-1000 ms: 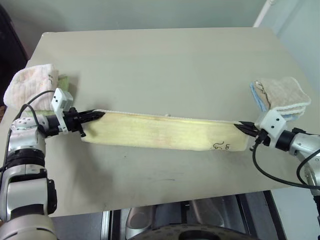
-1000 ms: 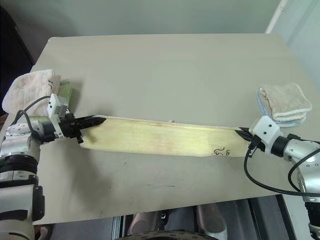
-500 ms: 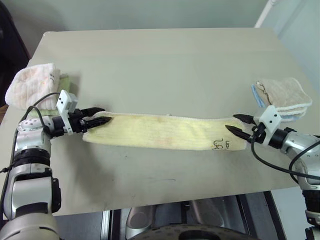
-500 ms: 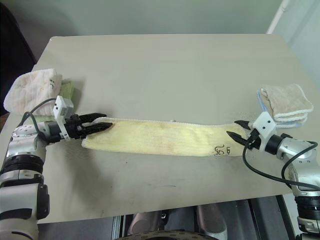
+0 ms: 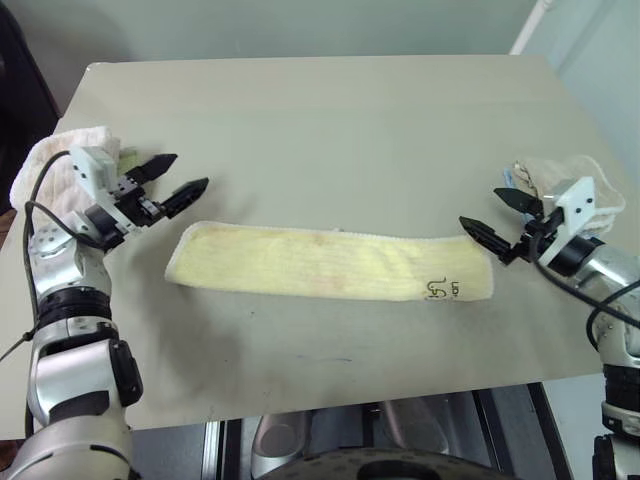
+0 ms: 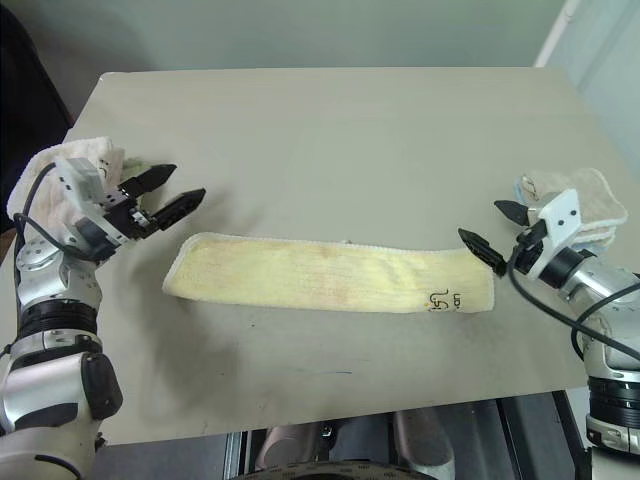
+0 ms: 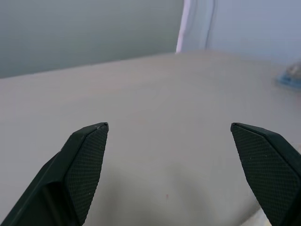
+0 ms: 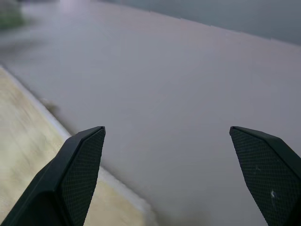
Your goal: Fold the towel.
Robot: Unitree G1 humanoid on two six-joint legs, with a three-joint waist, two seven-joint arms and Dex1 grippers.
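The towel (image 5: 330, 262) is a long pale yellow strip lying flat across the near half of the table, with small dark marks (image 5: 440, 290) near its right end. My left gripper (image 5: 192, 170) hovers open just above and beyond the towel's left end, with nothing between its fingers. My right gripper (image 5: 479, 206) is open too, raised just past the right end and touching no cloth. In the right wrist view the towel's whitish edge (image 8: 28, 141) runs beside the spread fingers (image 8: 80, 165). The left wrist view shows bare tabletop between wide fingers (image 7: 84, 160).
A pink-white folded towel (image 5: 45, 165) sits at the table's left edge on something green (image 5: 125, 158). A beige folded towel (image 5: 560, 180) on a blue one lies at the right edge, close behind my right gripper. The grey table (image 5: 330, 120) stretches far behind the strip.
Both grippers have opened, let go of the towel's ends and lifted up and away. The towel has settled flat onto the table.
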